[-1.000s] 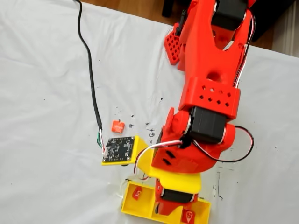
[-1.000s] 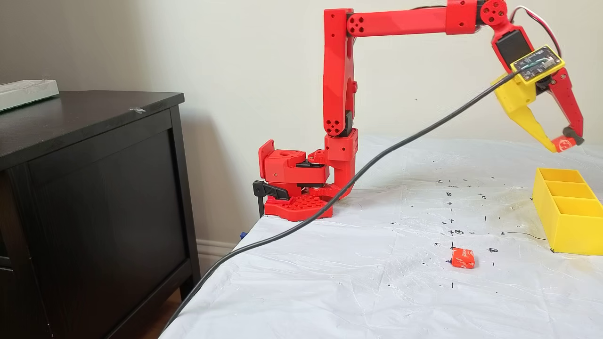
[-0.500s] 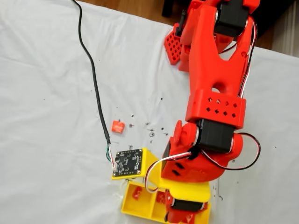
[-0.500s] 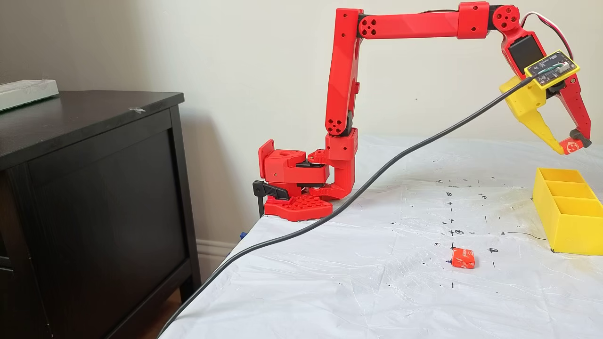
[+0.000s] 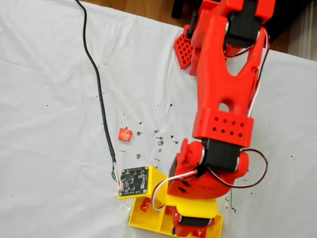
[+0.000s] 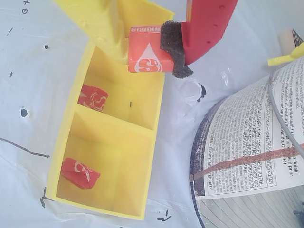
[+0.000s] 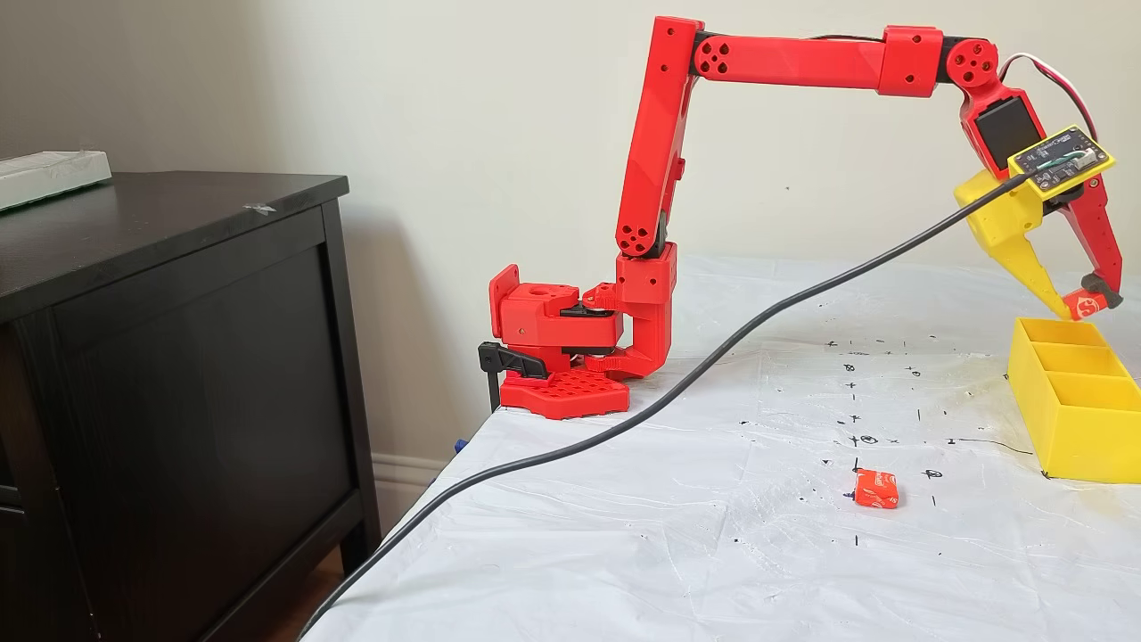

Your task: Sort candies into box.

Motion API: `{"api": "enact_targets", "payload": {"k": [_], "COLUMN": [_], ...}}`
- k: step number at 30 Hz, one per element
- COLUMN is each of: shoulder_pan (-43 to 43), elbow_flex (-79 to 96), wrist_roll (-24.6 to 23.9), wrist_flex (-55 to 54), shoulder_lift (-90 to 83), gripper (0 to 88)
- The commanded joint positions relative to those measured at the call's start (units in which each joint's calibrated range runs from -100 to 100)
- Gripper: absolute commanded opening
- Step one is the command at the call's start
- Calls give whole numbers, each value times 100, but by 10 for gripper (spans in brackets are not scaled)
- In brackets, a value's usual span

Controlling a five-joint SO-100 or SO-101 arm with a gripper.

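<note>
Since the earlier frames the arm has reached further out and lowered, so the gripper (image 7: 1083, 306), clenched on a candy (image 6: 149, 51), now hangs just over the box (image 7: 1070, 419) at the table's far right edge in that fixed view. Wrist view: the held candy sits above the compartment at the box's (image 6: 66, 142) top end, the other two compartments each holding one candy (image 6: 92, 97) (image 6: 80, 172). One more candy (image 7: 875, 489) lies loose on the table (image 7: 624, 535), well apart from the box.

A home room; dark wooden cabinet (image 7: 178, 374) by the wall
</note>
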Motion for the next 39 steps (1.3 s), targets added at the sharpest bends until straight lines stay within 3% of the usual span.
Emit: {"api": "enact_targets", "payload": {"k": [1,11,21,24,27,33,35,37,39], "shoulder_pan": [-32,13,50,50,50,77,86,113,140], "elbow_flex": [-185,-285,-267,-303,-303,-285,-221,-176,-148], "wrist_roll": [63,161,20,-34,-39,-49,-24,-39,-44], "wrist_flex": [-155,-253,-105,-48,-40,99,99,148,197], "shoulder_lift": [-132,106,72,80,47,-182,-293,-386,-462], "gripper": [2,15,409,438,429,331,246,57,25]}}
